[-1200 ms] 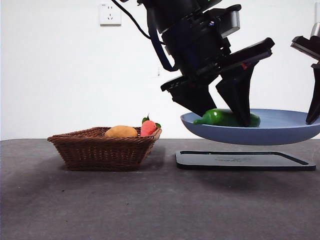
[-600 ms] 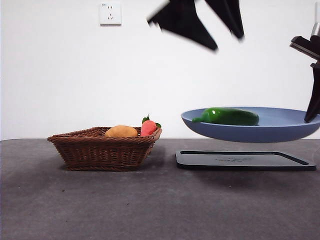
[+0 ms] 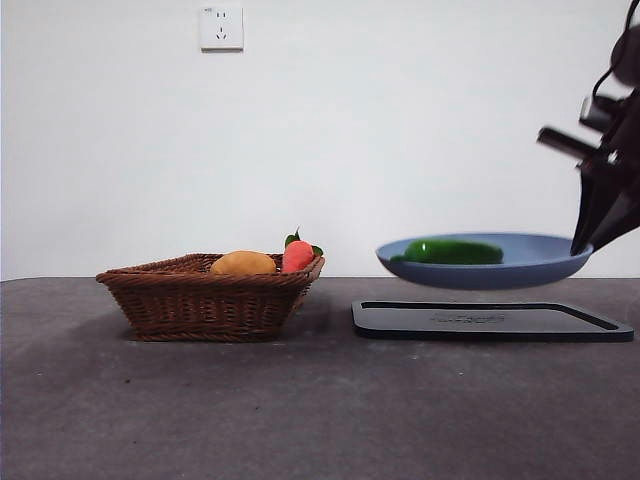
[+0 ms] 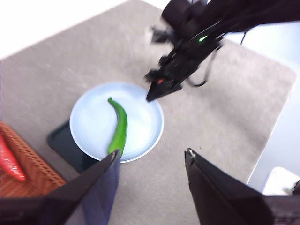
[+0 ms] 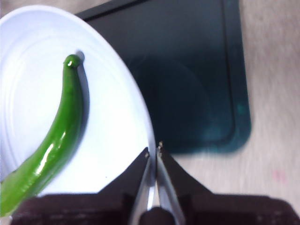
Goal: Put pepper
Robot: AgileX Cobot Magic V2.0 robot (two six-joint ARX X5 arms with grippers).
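Worktop [image 3: 200, 410] lies bare and grey at the front; further back on one side sits a wicker basket [image 3: 205, 298] with a yellow-orange item [image 3: 242, 263] and a red vegetable [image 3: 296, 257], on the other a flat dark tray [image 3: 490, 320]. Above that tray hangs the blue plate [image 3: 480, 268], off the surface, with the pepper [image 3: 448, 252] lying lengthwise across its middle. The right hand [image 5: 153, 152] is pinched tight on the plate's rim. The left hand [image 4: 152, 161], jaws spread and empty, is high above, looking down on plate and pepper. The placing looks done; what remains, I judge, is lowering the plate. Do it level and slowly, since a smooth pepper will roll on a tilt, and release only once the plate rests flat on the tray
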